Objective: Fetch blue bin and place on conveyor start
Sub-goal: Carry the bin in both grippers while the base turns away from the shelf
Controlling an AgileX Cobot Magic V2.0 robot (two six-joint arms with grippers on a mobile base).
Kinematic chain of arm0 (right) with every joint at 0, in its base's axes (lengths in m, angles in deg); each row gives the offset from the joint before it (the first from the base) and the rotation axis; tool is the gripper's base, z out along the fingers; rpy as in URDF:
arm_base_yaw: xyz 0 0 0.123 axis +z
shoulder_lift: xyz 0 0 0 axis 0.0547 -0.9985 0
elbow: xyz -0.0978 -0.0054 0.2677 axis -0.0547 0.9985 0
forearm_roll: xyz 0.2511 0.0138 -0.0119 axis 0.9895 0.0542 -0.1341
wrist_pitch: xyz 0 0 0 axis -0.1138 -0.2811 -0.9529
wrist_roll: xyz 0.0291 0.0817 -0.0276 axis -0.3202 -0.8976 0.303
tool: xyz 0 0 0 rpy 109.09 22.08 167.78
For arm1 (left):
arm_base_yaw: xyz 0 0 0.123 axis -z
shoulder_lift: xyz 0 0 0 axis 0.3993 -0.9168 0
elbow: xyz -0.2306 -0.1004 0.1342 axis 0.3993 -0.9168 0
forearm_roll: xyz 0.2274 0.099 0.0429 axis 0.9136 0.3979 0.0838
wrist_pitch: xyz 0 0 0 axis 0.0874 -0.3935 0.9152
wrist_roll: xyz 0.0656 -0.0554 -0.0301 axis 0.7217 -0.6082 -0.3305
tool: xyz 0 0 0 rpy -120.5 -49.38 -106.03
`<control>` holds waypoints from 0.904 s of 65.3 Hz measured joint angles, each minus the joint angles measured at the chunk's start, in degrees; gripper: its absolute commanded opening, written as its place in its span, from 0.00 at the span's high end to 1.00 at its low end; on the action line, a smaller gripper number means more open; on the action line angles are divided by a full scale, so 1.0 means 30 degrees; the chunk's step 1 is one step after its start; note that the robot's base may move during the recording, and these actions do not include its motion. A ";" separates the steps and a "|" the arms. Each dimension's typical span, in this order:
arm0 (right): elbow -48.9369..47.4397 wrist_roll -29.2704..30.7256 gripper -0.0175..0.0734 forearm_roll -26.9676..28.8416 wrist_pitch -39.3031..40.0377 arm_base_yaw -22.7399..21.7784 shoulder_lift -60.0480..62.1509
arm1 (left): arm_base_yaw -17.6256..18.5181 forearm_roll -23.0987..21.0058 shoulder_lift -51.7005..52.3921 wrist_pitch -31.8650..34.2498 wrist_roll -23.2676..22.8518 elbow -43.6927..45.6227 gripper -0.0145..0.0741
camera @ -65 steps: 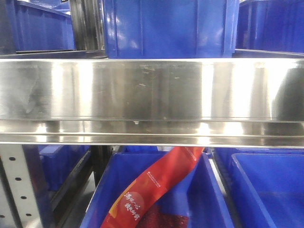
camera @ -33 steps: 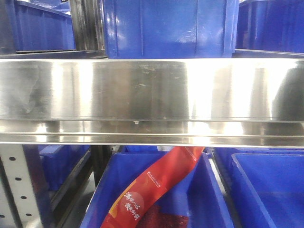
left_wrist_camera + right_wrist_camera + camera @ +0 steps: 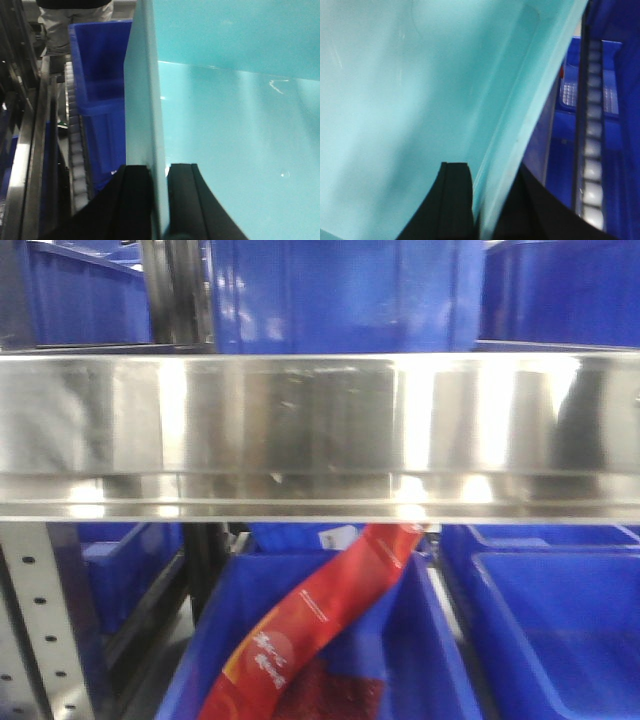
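Front-facing view: steel rail (image 3: 320, 420) over crates (image 3: 545, 625); left fingers (image 3: 134, 205) and right fingers (image 3: 454, 202) clamp the blue bin (image 3: 240, 150).

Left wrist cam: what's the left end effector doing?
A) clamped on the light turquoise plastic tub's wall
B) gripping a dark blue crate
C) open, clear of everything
A: left end effector has a finger either side of the light turquoise plastic tub wall.

One blue bin (image 3: 240, 150), one red packet (image 3: 310, 630), one steel shelf rail (image 3: 320, 420), six dark blue crates (image 3: 340, 295)
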 measured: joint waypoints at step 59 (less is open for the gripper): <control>0.0000 0.0000 0.98 0.0123 0.0000 0.0000 0.0000 | -0.0035 0.0059 0.0032 0.0069 0.0000 0.0000 0.96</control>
